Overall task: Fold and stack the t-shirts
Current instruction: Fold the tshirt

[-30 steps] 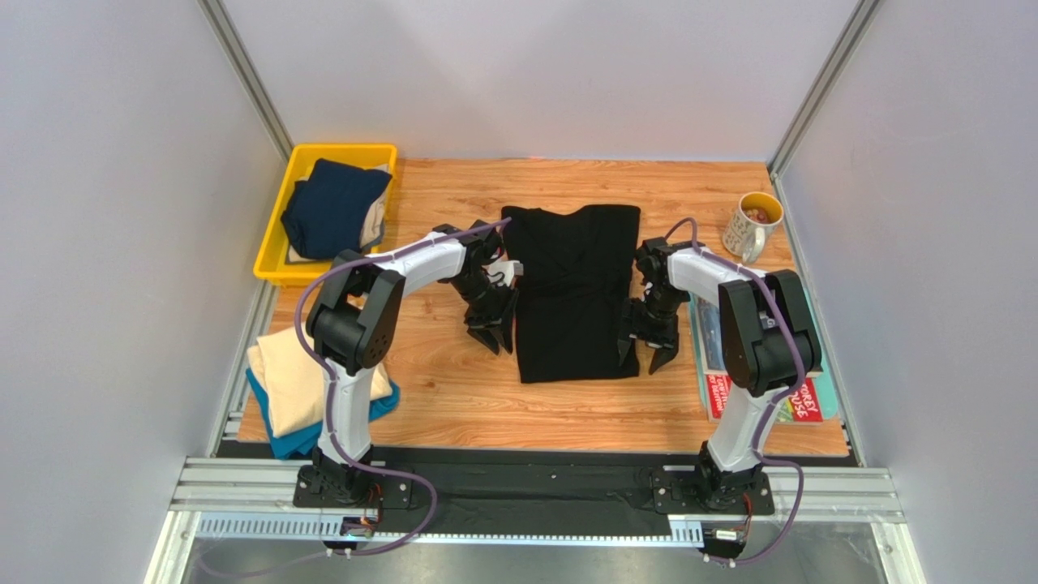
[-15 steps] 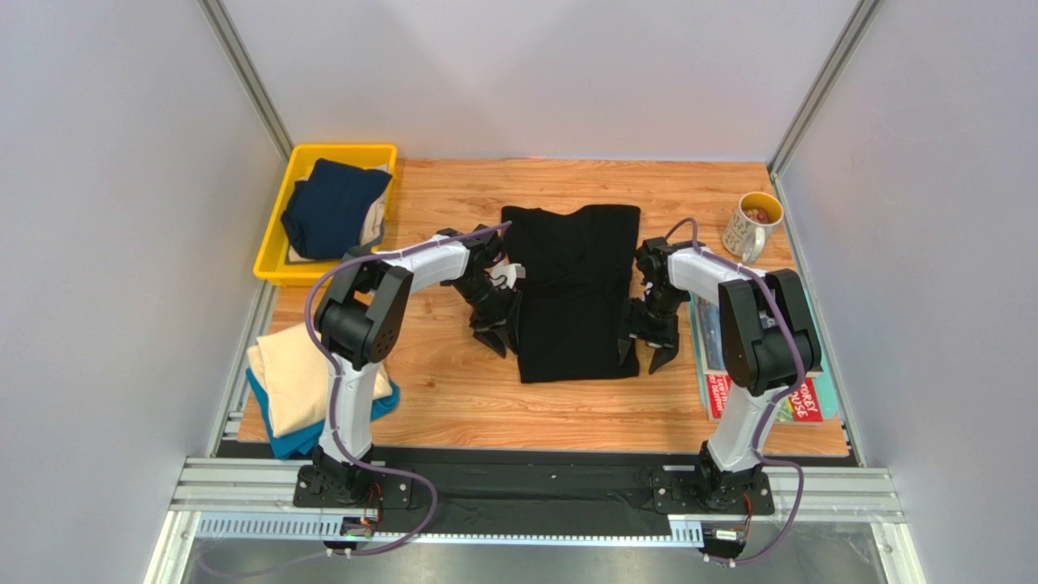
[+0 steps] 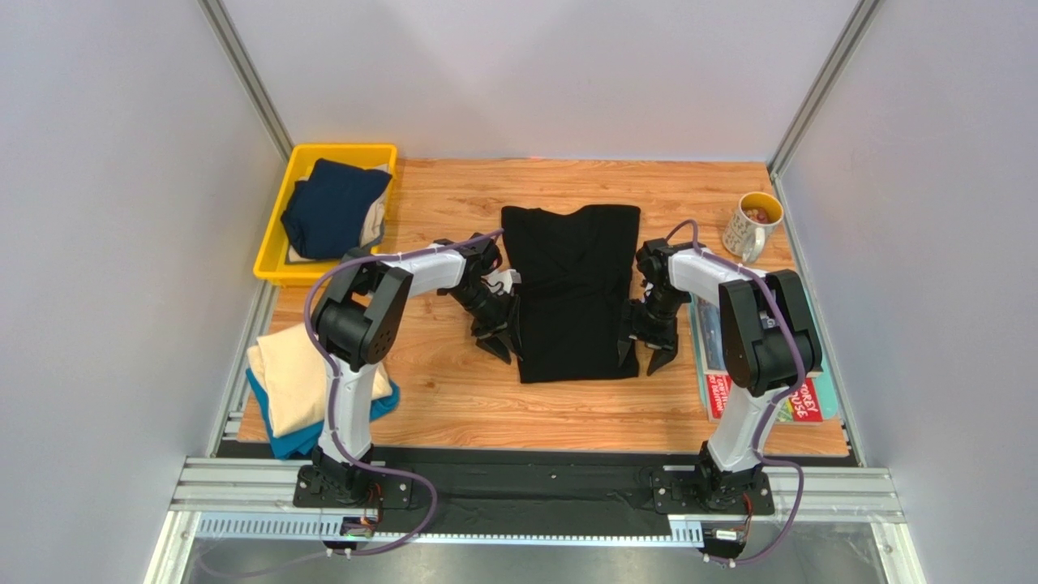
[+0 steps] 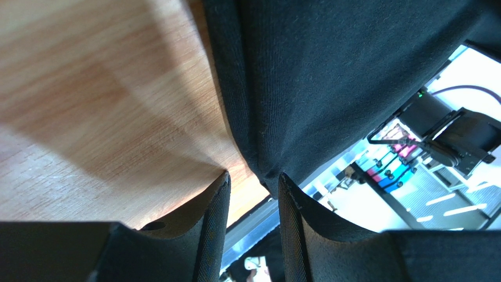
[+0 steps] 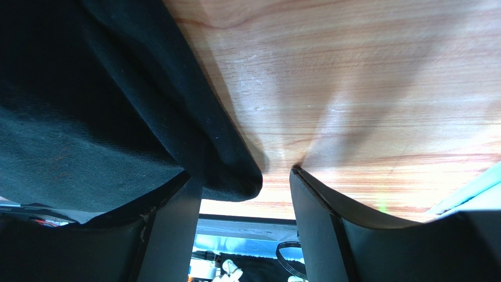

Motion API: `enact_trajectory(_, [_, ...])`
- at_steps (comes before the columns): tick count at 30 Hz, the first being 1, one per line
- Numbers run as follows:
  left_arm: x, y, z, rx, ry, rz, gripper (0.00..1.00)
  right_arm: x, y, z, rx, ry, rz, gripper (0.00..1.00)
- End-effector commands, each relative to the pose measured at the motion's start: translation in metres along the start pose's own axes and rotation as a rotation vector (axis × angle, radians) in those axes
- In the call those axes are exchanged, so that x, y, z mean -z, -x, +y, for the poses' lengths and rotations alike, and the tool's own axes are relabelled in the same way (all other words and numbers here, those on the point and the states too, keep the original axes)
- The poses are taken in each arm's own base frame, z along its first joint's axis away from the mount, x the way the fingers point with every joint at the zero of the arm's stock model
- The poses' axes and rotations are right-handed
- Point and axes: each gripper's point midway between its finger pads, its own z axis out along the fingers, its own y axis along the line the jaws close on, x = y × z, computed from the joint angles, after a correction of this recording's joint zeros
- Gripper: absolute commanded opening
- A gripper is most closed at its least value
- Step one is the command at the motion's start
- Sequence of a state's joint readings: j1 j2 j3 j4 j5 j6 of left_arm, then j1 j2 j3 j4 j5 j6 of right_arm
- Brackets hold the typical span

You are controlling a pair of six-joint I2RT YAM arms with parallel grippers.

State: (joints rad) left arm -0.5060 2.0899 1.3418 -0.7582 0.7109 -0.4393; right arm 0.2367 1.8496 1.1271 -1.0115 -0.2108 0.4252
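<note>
While the black shirt (image 3: 573, 292) lies flat in the middle of the table (image 3: 463, 408), my left pincer (image 3: 497, 338) stands spread at its left edge, with the near corner at its mouth but unpinched. My right pincer (image 3: 643, 353) is spread too, and the hem corner sits loose between its fingers (image 5: 176, 223). The navy shirt (image 3: 335, 205) sits in the yellow bin (image 3: 271, 250). The cream shirt (image 3: 293, 371) lies on the teal shirt (image 3: 290, 441) at the near left.
</note>
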Motion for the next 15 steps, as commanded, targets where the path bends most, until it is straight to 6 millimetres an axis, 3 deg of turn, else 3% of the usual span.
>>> enact_trajectory(1, [-0.003, 0.009, 0.011, -0.009, 0.067, -0.073, 0.43, -0.021, 0.024, 0.011, 0.024, 0.052, -0.072, 0.62])
enact_trajectory(15, [-0.025, -0.003, 0.021, 0.010, 0.162, -0.067, 0.43, -0.041, 0.014, 0.015, 0.009, 0.088, -0.015, 0.56])
